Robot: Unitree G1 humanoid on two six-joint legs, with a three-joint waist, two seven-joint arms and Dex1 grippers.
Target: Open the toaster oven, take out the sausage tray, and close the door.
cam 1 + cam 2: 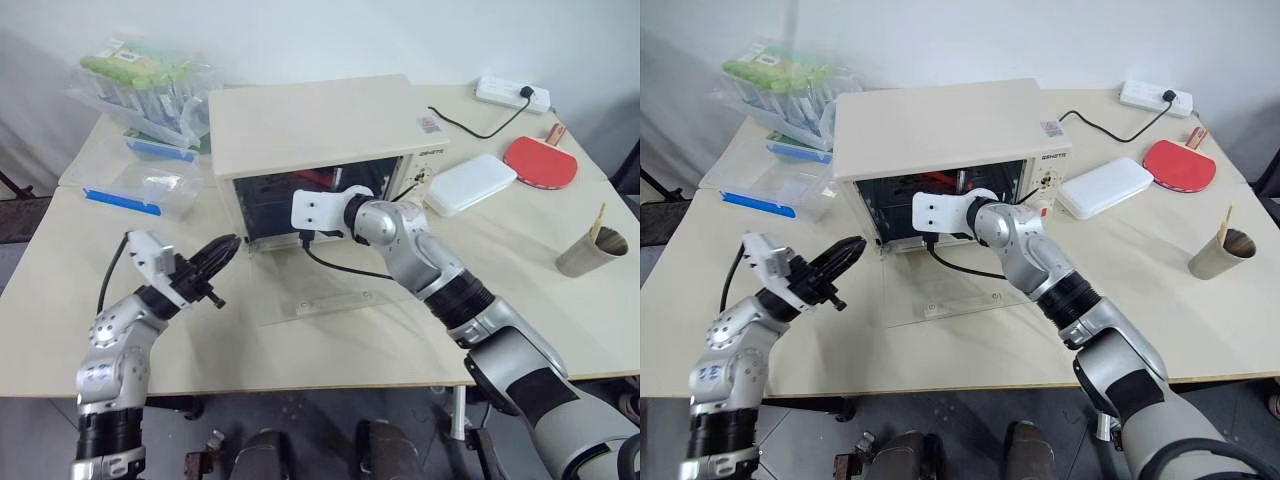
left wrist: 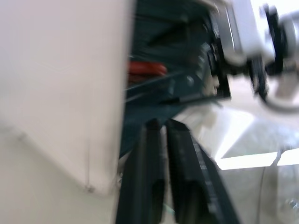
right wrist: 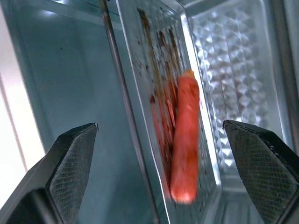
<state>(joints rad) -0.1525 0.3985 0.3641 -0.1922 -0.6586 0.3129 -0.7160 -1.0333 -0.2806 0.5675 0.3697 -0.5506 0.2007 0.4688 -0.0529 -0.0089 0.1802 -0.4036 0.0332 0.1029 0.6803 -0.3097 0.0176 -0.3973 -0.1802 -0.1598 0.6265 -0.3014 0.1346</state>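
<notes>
The cream toaster oven (image 1: 310, 125) stands mid-table. Its glass door (image 1: 330, 300) lies folded down flat on the table in front of it. My right arm reaches into the oven mouth. In the right wrist view my right gripper (image 3: 161, 126) is open, and between its spread fingers, just ahead, lies the sausage tray (image 3: 159, 60) with brown grease marks and a red sausage (image 3: 184, 140). My left gripper (image 1: 232, 243) hovers off the oven's front left corner, holding nothing. Its fingers (image 2: 149, 154) are only a narrow gap apart.
Clear plastic containers (image 1: 140, 90) and a blue-edged box (image 1: 145, 185) sit at the back left. To the oven's right are a flat white box (image 1: 470, 183), a red paddle (image 1: 540, 160), a power strip (image 1: 512, 94) and a cup with a stick (image 1: 592, 250).
</notes>
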